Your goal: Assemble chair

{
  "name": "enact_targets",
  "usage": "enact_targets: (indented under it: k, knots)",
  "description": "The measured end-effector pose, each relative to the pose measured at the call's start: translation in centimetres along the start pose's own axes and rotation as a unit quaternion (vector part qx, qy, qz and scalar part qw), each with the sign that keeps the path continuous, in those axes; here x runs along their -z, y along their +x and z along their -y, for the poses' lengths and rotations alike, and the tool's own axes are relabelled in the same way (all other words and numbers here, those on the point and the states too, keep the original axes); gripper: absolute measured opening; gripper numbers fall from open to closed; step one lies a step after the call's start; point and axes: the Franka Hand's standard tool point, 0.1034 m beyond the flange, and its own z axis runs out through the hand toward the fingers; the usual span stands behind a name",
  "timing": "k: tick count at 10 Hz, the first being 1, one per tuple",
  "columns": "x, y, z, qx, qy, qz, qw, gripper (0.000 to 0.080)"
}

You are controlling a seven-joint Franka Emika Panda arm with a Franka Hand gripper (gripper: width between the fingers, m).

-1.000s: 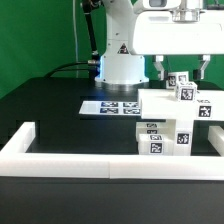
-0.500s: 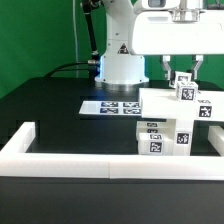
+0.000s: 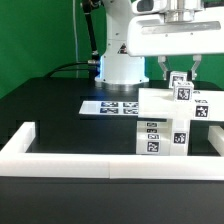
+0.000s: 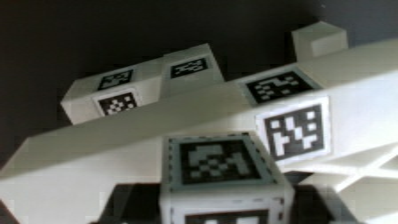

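The white chair parts (image 3: 165, 125) stand clustered at the exterior view's right, each with black-and-white tags. On top of the cluster sits a small tagged chair block (image 3: 183, 91). My gripper (image 3: 181, 78) comes down from above, its two dark fingers (image 3: 163, 70) pressed against the block's sides, shut on it. In the wrist view the same block (image 4: 217, 165) fills the space between my gripper (image 4: 221, 205) jaws. Beyond the block lie a broad white tagged piece (image 4: 294, 110) and another tagged part (image 4: 143, 85). I cannot tell whether the block is joined to the parts beneath it.
The marker board (image 3: 112, 106) lies flat on the black table behind the parts. A long low white barrier wall (image 3: 90, 160) runs along the front. The arm's white base (image 3: 120, 65) stands at the back, before a green backdrop.
The jaws have closed from wide apart onto the small tagged block. The hand above has stayed where it was; the block stays in place.
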Motion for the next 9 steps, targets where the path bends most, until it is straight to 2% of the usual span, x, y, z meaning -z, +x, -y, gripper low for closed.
enact_targets:
  k: [4,8,9]
  knots:
    - [-0.03,0.03,-0.08,-0.2,0.008,0.002,0.98,0.0288]
    - [-0.05,0.08,0.19,-0.309,0.01,0.0,0.951,0.0289]
    - [-0.07,0.05,0.19,-0.32,0.01,0.001,0.947,0.0361]
